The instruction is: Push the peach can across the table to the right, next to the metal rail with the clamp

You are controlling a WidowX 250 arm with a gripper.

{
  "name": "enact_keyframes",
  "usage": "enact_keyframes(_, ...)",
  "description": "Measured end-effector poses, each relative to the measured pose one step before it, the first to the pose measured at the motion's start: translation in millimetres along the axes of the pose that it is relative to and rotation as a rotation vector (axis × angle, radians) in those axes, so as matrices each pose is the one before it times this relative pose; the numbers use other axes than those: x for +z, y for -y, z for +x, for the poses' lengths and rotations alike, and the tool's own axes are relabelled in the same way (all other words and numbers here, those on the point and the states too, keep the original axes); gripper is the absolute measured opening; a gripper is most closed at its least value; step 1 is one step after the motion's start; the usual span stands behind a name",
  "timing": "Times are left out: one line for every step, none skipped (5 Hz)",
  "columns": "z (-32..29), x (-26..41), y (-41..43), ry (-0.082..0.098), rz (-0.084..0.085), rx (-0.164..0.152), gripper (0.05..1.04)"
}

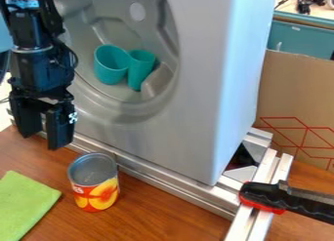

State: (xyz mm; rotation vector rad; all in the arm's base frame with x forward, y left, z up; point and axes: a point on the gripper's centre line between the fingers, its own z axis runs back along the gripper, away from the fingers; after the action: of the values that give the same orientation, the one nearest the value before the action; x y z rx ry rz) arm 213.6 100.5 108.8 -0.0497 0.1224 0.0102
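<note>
Your claw hangs at the frame's left, its jaws parted; your can stands at lower left, below and slightly right of the claw, near the green cloth.

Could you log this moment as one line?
gripper: open, empty | topless can: nearby, upright | green cloth: beside can | teal cups: inside grey recess

"Saw the can?"
"Yes. Stood upright on the bench, between the green cloth and the metal rail."
"Was sealed?"
"No, was open at the top, with a grey interior, a silvery rim and yellow-orange fruit pictured on a red-and-orange label."
</note>
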Motion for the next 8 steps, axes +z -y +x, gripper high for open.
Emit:
enact_keyframes(-1.39, -5.77, 1.06, -0.0224, -0.0099, -0.0032, 1.001)
enact_keyframes(8.07, -9.02, -8.85, 0.029, -0.0065, -0.0478, 1.001)
enact_keyframes(3.18, -5.69, -16.68, 0.0179, 0.058, 0.0555, 1.001)
enact_keyframes(3.24, -14.15, -13.47, -0.0297, 0.0721, 0.0728, 1.001)
enact_keyframes(1.51, -16.4, -5.17, -0.0512, 0.0208, 0.0178, 1.001)
enact_keyframes(7.06, -10.06, -9.26, -0.0851, 0.0969, 0.0572, 1.001)
enact_keyframes(8.1, -2.55, -0.72, -0.0207, 0.0762, -0.0101, 1.001)
enact_keyframes(4.81, -1.39, -0.62, -0.0078, 0.077, -0.0019, 1.001)
